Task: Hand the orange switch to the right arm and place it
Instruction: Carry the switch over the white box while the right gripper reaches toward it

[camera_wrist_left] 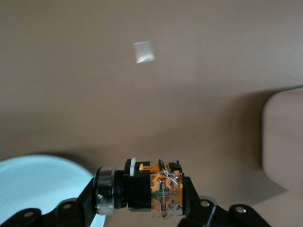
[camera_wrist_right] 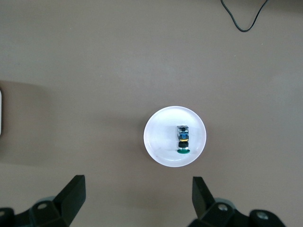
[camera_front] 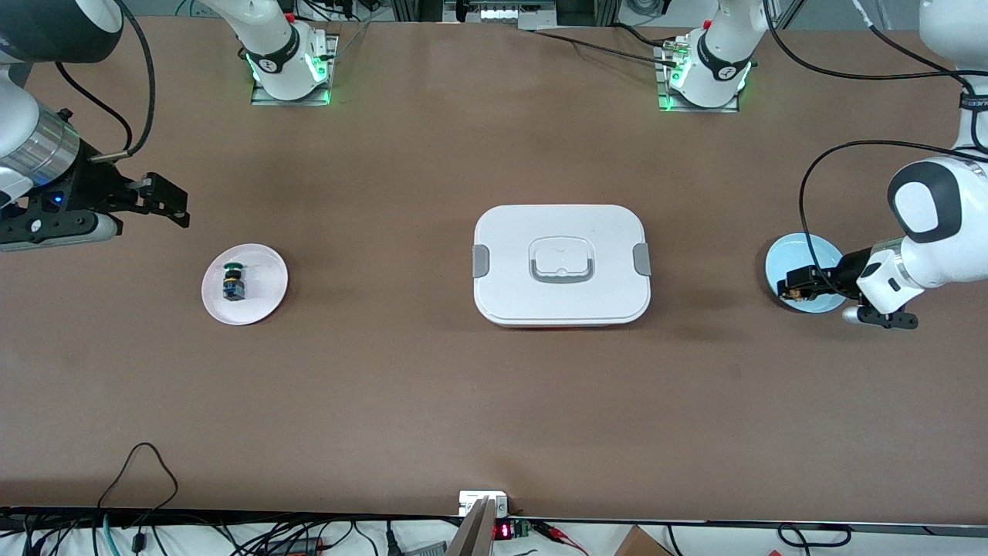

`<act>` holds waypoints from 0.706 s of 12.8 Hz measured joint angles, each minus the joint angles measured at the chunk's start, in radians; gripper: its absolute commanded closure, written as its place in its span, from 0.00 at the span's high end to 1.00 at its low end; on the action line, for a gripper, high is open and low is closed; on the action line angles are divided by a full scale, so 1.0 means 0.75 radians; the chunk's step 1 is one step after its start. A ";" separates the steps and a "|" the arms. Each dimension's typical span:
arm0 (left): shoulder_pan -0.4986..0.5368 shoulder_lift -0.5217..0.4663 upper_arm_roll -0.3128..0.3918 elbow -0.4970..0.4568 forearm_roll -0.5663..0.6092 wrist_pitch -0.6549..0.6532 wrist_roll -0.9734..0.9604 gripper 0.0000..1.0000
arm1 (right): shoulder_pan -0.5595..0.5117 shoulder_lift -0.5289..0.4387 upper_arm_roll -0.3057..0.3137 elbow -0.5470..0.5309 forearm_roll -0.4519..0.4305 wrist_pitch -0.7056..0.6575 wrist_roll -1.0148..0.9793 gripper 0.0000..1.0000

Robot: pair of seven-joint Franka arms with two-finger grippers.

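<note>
Two switches (camera_front: 234,280) (camera_wrist_left: 154,191), two plates (camera_front: 262,297) (camera_front: 826,255)

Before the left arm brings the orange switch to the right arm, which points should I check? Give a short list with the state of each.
1. Left gripper shut on the orange switch: ok.
2. Switch lifted off the blue plate: ok in the left wrist view.
3. Right gripper jaws open to receive: ok.
4. Right gripper at a meeting point: not ok; it is over the white plate.
5. White plate has space beside the green switch: ok.
6. White box closed, lying between the arms: ok.
</note>
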 measured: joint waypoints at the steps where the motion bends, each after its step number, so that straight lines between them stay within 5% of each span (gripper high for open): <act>1: 0.000 0.010 -0.001 0.001 -0.078 0.000 0.124 0.34 | 0.000 0.000 0.000 0.000 0.000 0.001 0.000 1.00; 9: -0.001 0.030 -0.141 0.035 -0.671 -0.193 1.039 0.26 | -0.005 -0.002 -0.011 0.036 0.000 -0.007 0.002 1.00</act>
